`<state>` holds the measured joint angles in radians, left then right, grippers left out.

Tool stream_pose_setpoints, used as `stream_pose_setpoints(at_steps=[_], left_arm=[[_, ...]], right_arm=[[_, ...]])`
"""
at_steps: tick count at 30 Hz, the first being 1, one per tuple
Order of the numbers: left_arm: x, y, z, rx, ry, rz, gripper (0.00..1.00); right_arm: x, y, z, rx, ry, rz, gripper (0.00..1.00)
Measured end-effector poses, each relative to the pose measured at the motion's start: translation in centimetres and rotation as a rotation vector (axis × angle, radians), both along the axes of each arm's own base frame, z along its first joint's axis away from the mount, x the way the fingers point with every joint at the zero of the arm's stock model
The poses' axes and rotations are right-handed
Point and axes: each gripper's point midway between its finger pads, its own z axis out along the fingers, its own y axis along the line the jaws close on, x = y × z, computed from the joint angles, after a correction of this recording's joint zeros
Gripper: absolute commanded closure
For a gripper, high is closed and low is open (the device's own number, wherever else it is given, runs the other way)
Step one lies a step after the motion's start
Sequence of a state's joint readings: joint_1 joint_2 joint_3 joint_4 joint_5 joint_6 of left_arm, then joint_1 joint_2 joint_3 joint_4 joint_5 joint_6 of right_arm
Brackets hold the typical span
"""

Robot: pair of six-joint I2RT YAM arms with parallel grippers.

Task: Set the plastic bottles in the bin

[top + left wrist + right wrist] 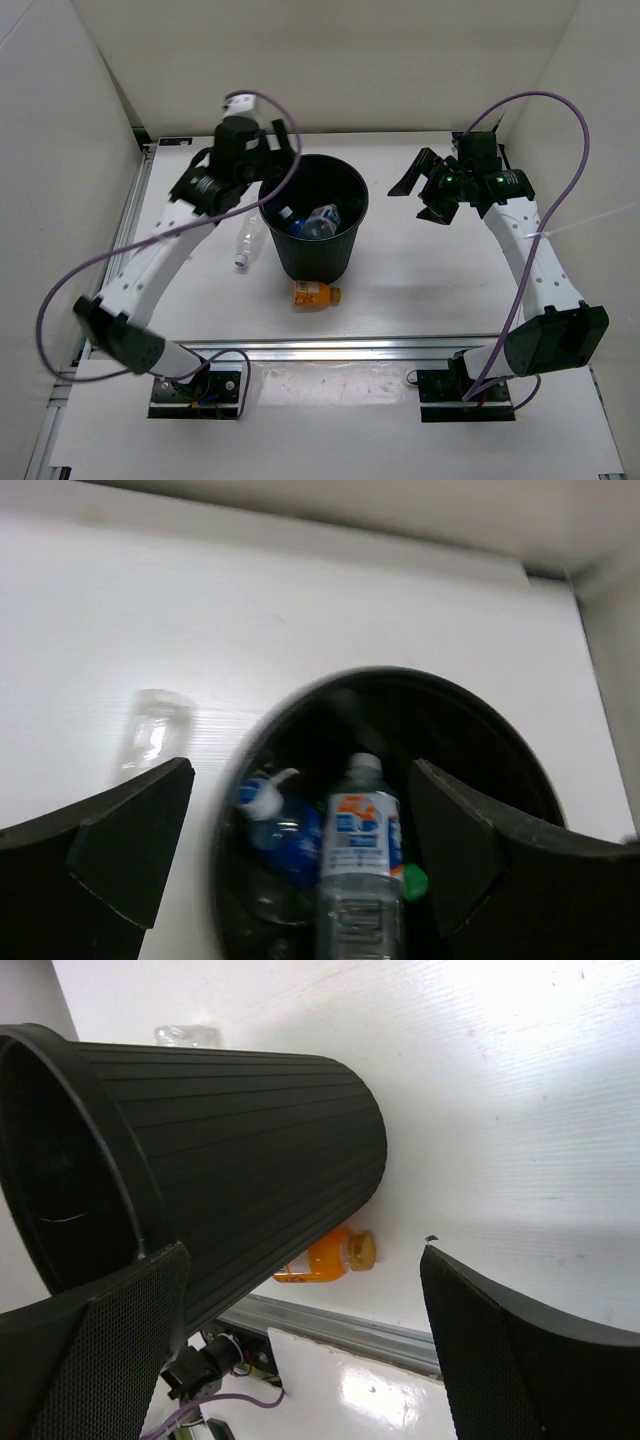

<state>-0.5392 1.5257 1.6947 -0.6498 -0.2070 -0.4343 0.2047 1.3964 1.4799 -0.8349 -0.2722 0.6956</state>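
A clear bottle [243, 243] lies on the table [420, 290] just left of the left gripper [300, 775], which hangs over the black bin [318, 262] with fingers spread wide, holding nothing. Directly beneath it, inside the bin, rest a labelled bottle [360, 855] and a blue bottle [278, 830]. The orange bottle [316, 294] lies on its side by the bin's base, off to the left of the right gripper [420, 188], whose jaws also stand wide and empty.

The white flat table [420, 290] carries a round black ribbed plastic bin [316, 262] standing upright, a clear plastic bottle [244, 245] lying just left of it, and a short orange plastic bottle [315, 294] lying just before its near side.
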Motion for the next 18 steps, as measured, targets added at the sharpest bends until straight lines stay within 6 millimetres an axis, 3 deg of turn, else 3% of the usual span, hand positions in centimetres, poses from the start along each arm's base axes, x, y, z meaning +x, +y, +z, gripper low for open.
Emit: stream_pose_setpoints(at_steps=[2,4,6,8,10,13,15,18], left_arm=[[-1.3,4.6,1.8,-0.016,-0.064,0.173,0.00],[-2.8,9.3,2.3,-0.032,-0.109,0.332,0.00],[-3.5,13.1,1.0,-0.023,-0.100,0.445,0.00],[-2.9,15.5,-1.4,0.009,-0.053,0.518,0.00],[-1.2,15.8,-4.9,0.053,0.038,0.501,0.00],[1.5,14.9,-12.2,0.137,0.215,0.444,0.00],[2.0,14.5,-17.2,0.194,0.334,0.417,0.00],[2.0,14.4,-21.3,0.238,0.431,0.401,0.00]], right_arm=[[-0.1,-0.1,-0.4,-0.005,0.011,0.001,0.00],[-0.2,-0.1,-0.5,-0.006,0.012,0.003,0.00],[-0.2,-0.1,-0.5,-0.007,0.010,0.004,0.00],[-0.1,-0.1,-0.6,-0.009,0.010,0.006,0.00],[0.0,0.0,-0.8,-0.011,0.016,0.008,0.00],[0.2,0.2,-1.3,-0.007,0.036,0.014,0.00],[0.4,0.4,-1.8,-0.001,0.052,0.021,0.00],[1.0,0.8,-2.1,0.011,0.069,0.032,0.00]])
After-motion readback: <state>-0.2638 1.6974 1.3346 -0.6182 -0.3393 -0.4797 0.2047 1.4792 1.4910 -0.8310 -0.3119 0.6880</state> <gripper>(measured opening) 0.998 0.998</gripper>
